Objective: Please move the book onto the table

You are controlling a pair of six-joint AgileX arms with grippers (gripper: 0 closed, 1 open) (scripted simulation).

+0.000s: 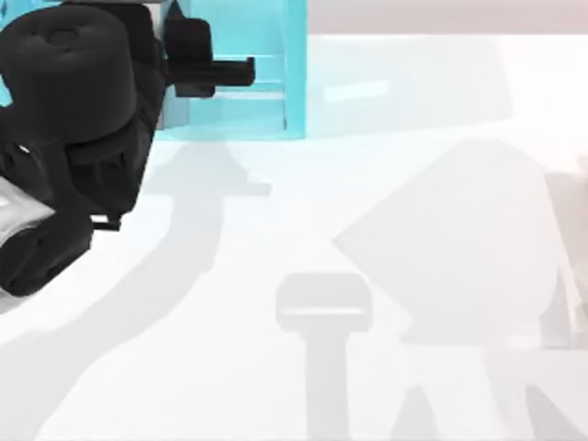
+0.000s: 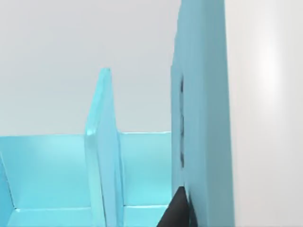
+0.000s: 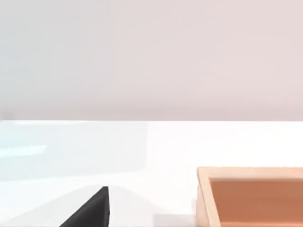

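My left arm reaches in from the top view's left, its gripper [image 1: 230, 73] inside the turquoise shelf unit [image 1: 266, 46] at the back left. In the left wrist view the book [image 2: 201, 118] stands upright and very close, with a light-blue cover and pale page edges beside it. A dark fingertip [image 2: 177, 210] lies flat against that cover, so the gripper is shut on the book. The glossy white table [image 1: 276, 276] spreads in front of the shelf. In the right wrist view, one dark fingertip [image 3: 94, 208] of my open right gripper sits low above the table [image 3: 165, 142].
A shelf divider [image 2: 102, 146] stands beside the book, with compartments on either side of it. An open wooden box [image 3: 251, 194] rests on the table near my right gripper. Arm shadows fall across the table's middle and right.
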